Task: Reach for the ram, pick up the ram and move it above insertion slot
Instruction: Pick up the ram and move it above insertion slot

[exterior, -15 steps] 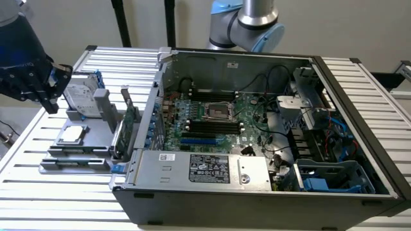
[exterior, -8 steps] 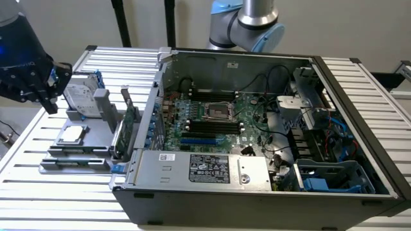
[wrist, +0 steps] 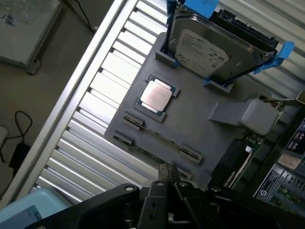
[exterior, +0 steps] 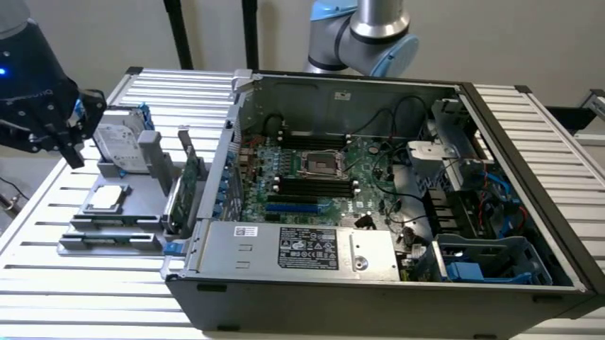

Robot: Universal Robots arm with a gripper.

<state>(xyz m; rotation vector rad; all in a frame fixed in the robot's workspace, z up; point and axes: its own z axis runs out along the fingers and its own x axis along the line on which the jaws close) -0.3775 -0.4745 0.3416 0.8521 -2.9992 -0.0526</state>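
Gripper (exterior: 74,157) (wrist: 169,172): black, seen at the exterior view's left, raised over the table's edge next to the tray; fingers pressed together, nothing pinched between them.
Ram (exterior: 107,241) (wrist: 145,152): thin green stick, set on its long edge in the tray's outermost holder row, on the far side from the hard drive; not touched by the gripper, whose fingertips are seen close over 1 end of it in the wrist view.
Second stick (exterior: 113,220) (wrist: 162,138): thin strip held between 2 clips in the next row, between the ram and the processor.
Tray (exterior: 142,191) (wrist: 205,100): grey, laid on the table just beside the computer case.
Processor (exterior: 104,198) (wrist: 156,95): square, silver-topped, seated flat in its frame at the tray's middle.
Hard drive (exterior: 118,138) (wrist: 214,47): propped tilted in blue brackets at the tray's far end.
Card (exterior: 184,188): green, stood upright along the tray's edge next to the case.
Computer case (exterior: 378,304): side panel off, motherboard (exterior: 312,170) exposed, black memory slots visible near its centre.
Table (exterior: 57,290): ribbed metal slats, carrying tray and case.
Arm (exterior: 373,28): grey and blue joint seen behind the case.
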